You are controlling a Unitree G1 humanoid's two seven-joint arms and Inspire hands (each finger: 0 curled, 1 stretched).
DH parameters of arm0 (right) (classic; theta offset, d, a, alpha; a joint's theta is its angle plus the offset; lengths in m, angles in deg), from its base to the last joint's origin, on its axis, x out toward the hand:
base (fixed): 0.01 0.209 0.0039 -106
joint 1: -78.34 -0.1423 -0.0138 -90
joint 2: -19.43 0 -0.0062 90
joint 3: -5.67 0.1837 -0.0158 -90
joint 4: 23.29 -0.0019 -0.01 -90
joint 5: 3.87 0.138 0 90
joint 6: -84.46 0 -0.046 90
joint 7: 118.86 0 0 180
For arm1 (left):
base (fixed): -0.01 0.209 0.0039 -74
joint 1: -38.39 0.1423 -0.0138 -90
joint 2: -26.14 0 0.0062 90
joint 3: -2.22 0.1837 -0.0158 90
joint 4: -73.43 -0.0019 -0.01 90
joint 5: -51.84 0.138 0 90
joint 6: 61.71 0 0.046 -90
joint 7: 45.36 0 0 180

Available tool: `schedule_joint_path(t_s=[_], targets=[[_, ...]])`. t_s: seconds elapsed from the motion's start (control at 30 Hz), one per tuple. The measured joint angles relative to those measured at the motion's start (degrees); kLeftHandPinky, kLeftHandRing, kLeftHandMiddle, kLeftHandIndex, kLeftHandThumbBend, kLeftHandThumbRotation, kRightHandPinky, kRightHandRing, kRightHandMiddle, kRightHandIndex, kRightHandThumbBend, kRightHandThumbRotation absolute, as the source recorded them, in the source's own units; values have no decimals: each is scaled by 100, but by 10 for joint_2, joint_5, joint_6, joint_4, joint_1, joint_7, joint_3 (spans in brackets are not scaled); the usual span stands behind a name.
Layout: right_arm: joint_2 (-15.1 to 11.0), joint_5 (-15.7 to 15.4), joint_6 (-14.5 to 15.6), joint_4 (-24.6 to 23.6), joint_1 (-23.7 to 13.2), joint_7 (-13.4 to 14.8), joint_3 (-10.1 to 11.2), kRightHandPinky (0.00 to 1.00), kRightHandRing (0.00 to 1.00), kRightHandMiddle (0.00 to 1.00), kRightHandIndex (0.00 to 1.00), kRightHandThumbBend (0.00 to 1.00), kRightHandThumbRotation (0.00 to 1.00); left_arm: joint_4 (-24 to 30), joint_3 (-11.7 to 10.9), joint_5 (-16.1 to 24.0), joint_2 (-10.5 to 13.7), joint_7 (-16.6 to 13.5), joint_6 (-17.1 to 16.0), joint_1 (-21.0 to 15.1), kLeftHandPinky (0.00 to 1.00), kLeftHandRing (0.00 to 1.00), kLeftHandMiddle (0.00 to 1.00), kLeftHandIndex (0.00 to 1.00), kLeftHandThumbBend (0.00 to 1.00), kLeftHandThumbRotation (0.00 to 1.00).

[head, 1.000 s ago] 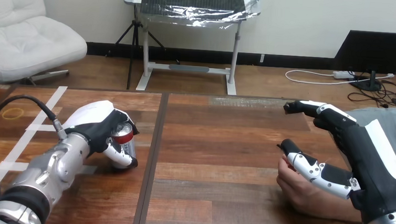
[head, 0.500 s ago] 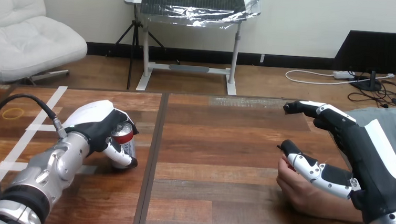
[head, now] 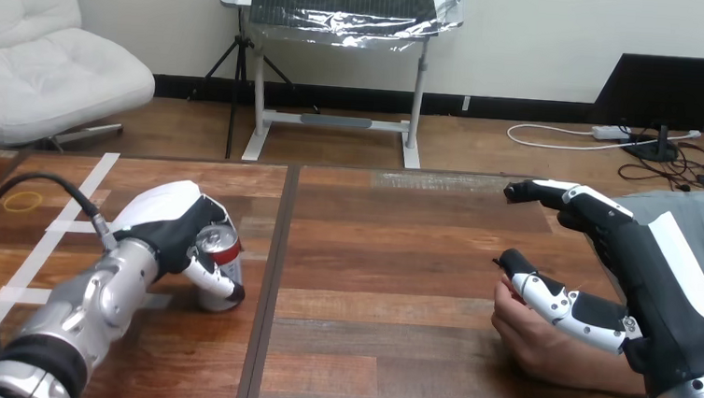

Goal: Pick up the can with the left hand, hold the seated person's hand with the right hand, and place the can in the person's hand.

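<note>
Can [head: 225,258] first: a small silver one with a red band just under its shiny rim, roughly upright in the lower left of the frame, beside the dark seam that runs down the worktop [head: 391,258]. Its base is at the wood, though I cannot tell whether it rests there or is just clear of it.

The left hand [head: 174,219] comes in from the bottom left on a silver forearm, white back turned upward. Its fingers [head: 211,281] are curled round the can, the thumb crossing the can's front low down.

At the lower right, the right hand [head: 647,276] sits over the person's hand [head: 544,339], which lies flat on the worktop. The thumb stretches out well above that hand without touching it. The other fingers [head: 564,190] reach out straight and high above, well apart from the thumb and closed on nothing.
</note>
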Motion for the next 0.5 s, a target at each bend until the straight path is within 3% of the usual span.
schedule_joint_path(t_s=[0.5], targets=[[0, 1, 11, -1, 0, 0, 0, 88, 88, 85, 74, 46, 0, 0, 0, -2, 0, -15, -7, 5, 37, 43, 49, 51, 71, 0]])
